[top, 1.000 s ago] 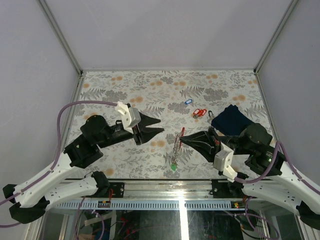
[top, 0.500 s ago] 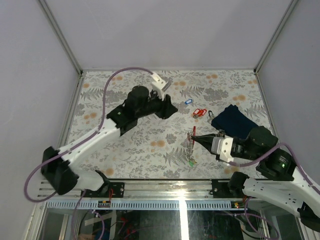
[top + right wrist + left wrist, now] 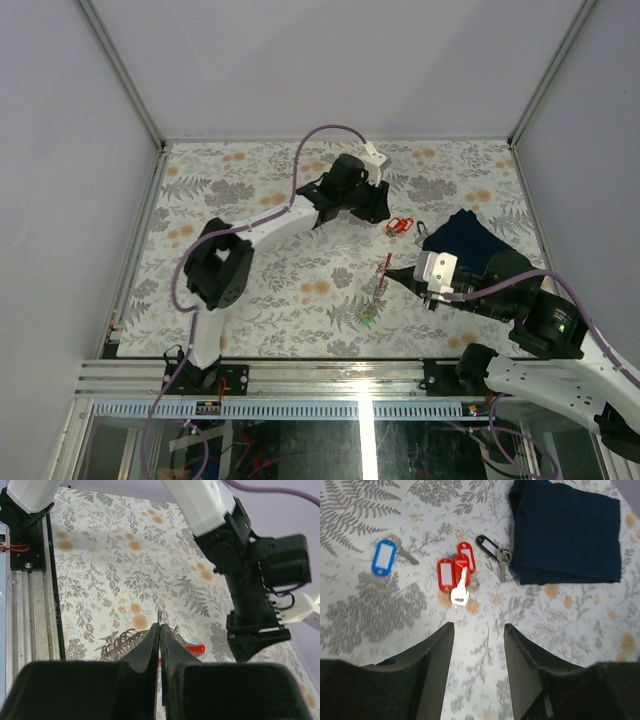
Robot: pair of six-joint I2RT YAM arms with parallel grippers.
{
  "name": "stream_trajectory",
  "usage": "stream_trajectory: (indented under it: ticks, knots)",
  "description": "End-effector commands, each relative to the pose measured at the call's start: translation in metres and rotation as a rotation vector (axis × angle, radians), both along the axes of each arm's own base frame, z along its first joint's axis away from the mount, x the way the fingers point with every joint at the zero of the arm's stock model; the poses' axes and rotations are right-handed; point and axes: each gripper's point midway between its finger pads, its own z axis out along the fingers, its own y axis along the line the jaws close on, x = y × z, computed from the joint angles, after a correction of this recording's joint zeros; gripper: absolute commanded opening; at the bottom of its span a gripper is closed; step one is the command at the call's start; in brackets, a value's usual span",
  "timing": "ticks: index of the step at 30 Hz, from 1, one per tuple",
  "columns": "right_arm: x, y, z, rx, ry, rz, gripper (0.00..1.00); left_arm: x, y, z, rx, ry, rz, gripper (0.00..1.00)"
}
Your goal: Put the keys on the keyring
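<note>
Several small keys lie at the back right of the table. In the left wrist view I see three red-tagged keys, a blue-tagged key and a black-tagged key. My left gripper is open and empty, hovering just short of the red ones; from above it covers the blue key, and the red tags show beside it. My right gripper is shut on the keyring, a coiled metal piece with a red end and a green tag. In the right wrist view its gripper pinches a thin metal loop, with the coil below.
A dark navy folded cloth lies right of the keys, also in the left wrist view. The left arm stands ahead of the right gripper. The table has a floral cover and a metal rail along its near edge.
My left arm has swung from the left middle far forward and right, over the loose keys. My right gripper has shifted a little right, the keyring still in it.
</note>
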Motion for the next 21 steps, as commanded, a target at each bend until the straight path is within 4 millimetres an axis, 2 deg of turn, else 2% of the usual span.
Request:
stream_trajectory:
  ticks: [1, 7, 11, 15, 21]
  knots:
    - [0.007, 0.003, 0.014, 0.071, 0.002, -0.038, 0.00, 0.031, -0.023, 0.005, -0.025, -0.043, -0.041, 0.44]
    - [0.014, 0.001, 0.011, 0.117, 0.027, -0.096, 0.00, 0.073, -0.020, -0.029, 0.042, 0.013, 0.159, 0.40]
    - [0.014, 0.001, 0.010, 0.145, 0.035, -0.103, 0.00, 0.090, -0.013, -0.052, 0.067, 0.014, 0.273, 0.40]
    - [0.016, 0.006, 0.005, 0.147, 0.059, -0.103, 0.00, 0.101, -0.018, -0.066, 0.060, 0.023, 0.304, 0.41]
    - [0.025, 0.017, -0.004, 0.133, 0.115, -0.128, 0.00, 0.120, -0.024, -0.075, 0.077, -0.017, 0.322, 0.45]
